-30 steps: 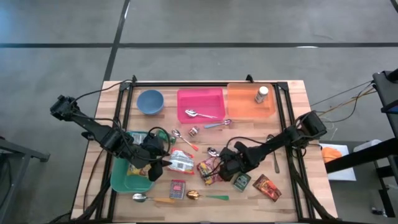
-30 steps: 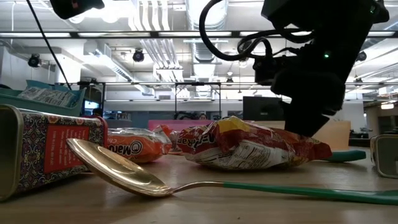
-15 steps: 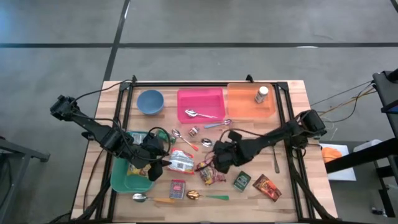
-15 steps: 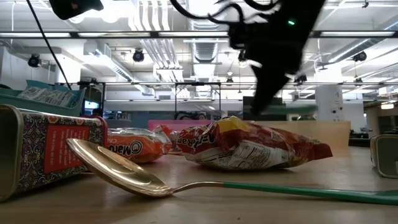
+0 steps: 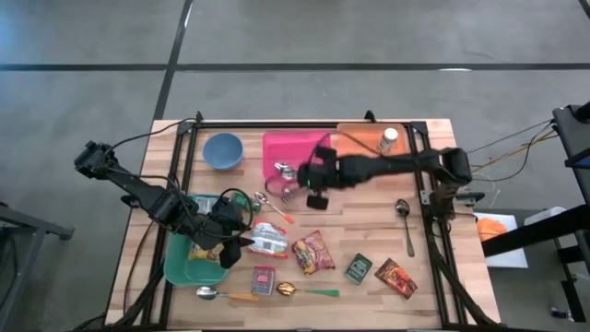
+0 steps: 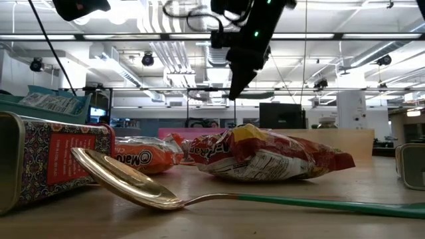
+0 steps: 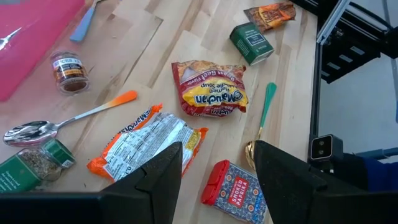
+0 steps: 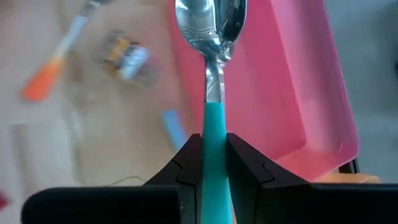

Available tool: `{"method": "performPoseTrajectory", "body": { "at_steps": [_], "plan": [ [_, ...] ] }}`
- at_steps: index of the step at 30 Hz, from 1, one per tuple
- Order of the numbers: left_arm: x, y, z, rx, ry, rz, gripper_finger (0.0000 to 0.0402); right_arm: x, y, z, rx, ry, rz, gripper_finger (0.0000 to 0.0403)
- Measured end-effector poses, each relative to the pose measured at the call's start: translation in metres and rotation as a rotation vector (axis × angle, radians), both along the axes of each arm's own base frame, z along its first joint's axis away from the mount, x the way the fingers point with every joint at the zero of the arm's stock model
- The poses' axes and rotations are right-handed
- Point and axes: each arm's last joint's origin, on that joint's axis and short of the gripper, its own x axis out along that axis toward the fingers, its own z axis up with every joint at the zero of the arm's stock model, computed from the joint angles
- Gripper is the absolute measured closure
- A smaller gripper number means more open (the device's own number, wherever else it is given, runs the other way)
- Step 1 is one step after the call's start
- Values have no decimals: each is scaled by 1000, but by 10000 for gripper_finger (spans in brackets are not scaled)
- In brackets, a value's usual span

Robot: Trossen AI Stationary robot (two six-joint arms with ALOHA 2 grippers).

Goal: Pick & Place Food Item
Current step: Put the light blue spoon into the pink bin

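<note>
You can read "Maruchan" on the red-and-yellow ramen packet (image 7: 209, 88) lying flat mid-table, one of two noodle packets beside the orange-and-white one (image 7: 147, 142). Your right gripper (image 8: 211, 163) is clamped on a teal-handled metal spoon (image 8: 211, 37) above the pink plastic tray (image 8: 283, 81). Your left gripper (image 7: 214, 180) hangs half apart, empty, over the packets.

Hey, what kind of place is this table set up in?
Probably an open-plan lab or industrial workspace: exposed ceiling ducts and strip lights overhead, a bare concrete floor with taped lines, and a monitor behind the wooden table.
</note>
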Motion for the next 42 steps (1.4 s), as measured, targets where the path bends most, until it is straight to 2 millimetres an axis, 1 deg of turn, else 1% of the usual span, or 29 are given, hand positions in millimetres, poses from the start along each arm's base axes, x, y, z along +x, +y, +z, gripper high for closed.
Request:
{"method": "performPoseTrajectory", "body": {
  "at_steps": [4,6,8,11,15,20,25,30,35,38,42],
  "plan": [
    [0,0,0,0,0,0,200,0,-42,-3,60,5,-36,364],
    [0,0,0,0,0,0,200,-1,-58,-5,96,-14,-52,364],
    [0,0,0,0,0,0,200,-1,-71,-8,137,-27,-53,364],
    [0,0,0,0,1,0,200,0,-84,-15,197,-35,-40,364],
    [0,0,0,0,0,0,200,6,-94,-30,249,-14,8,364],
    [0,0,0,2,0,-2,200,21,-104,-47,299,6,26,364],
    [0,0,0,2,-1,-3,200,32,-109,-52,315,34,27,364],
    [0,0,0,2,-1,-2,200,39,-113,-55,368,15,49,364],
    [0,0,0,3,1,-2,200,37,-112,-58,395,20,43,364],
    [0,0,0,3,0,-2,200,33,-111,-63,419,47,17,364],
    [0,0,0,2,0,-2,200,29,-108,-70,483,60,32,364]
  ]
}}
